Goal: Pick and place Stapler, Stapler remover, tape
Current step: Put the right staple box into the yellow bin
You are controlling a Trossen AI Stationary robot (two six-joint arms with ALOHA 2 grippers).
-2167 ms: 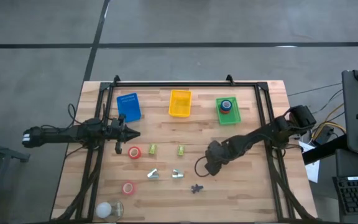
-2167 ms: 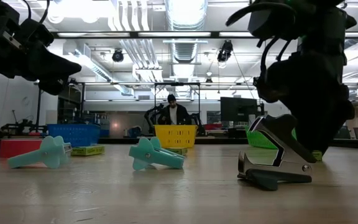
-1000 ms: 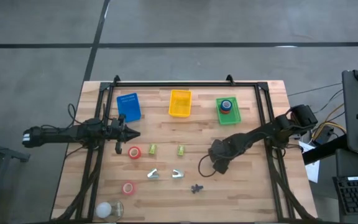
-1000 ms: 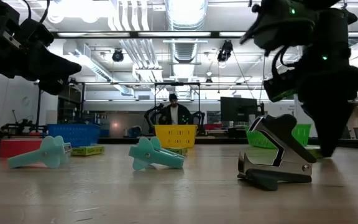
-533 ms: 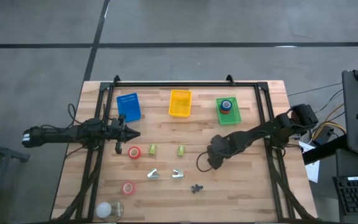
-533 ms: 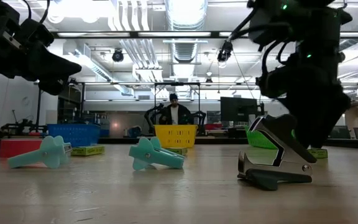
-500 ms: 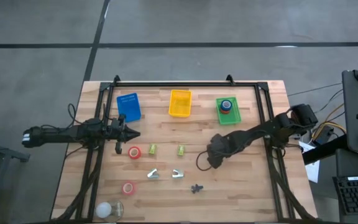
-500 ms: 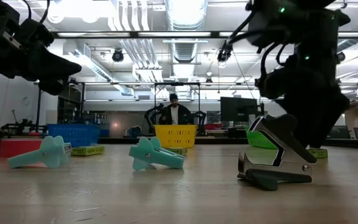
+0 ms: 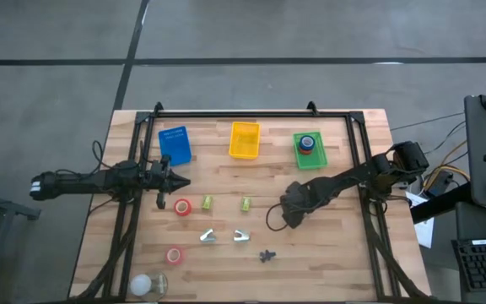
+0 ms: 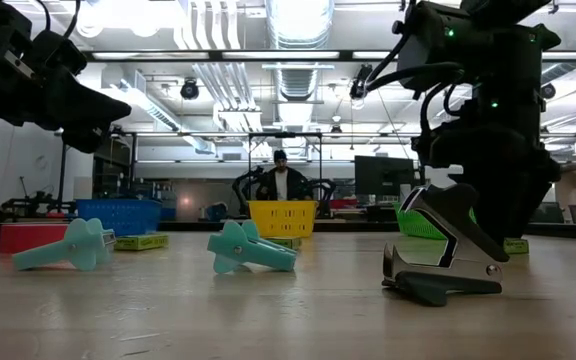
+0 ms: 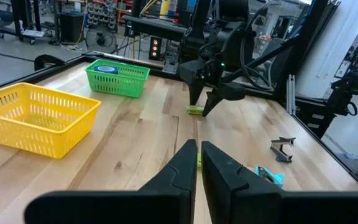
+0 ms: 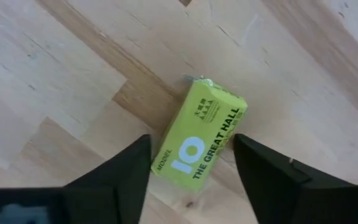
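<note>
Since a second ago, the right gripper (image 9: 289, 218) is shifted slightly toward the green basket (image 9: 320, 157). The stapler remover (image 10: 443, 262) is left lying on the table (image 9: 336, 253) near the front edge, untouched, just in front of that gripper. Two red tape rolls (image 9: 182, 207) are seen farther left, with two teal pieces (image 9: 208, 237) between them and the remover. The right gripper is held low over a yellow-green staple box (image 12: 201, 134), its fingers (image 12: 129, 174) spread to either side of the box. The left gripper (image 9: 184, 181) is parked at the table's left, fingers pressed together.
</note>
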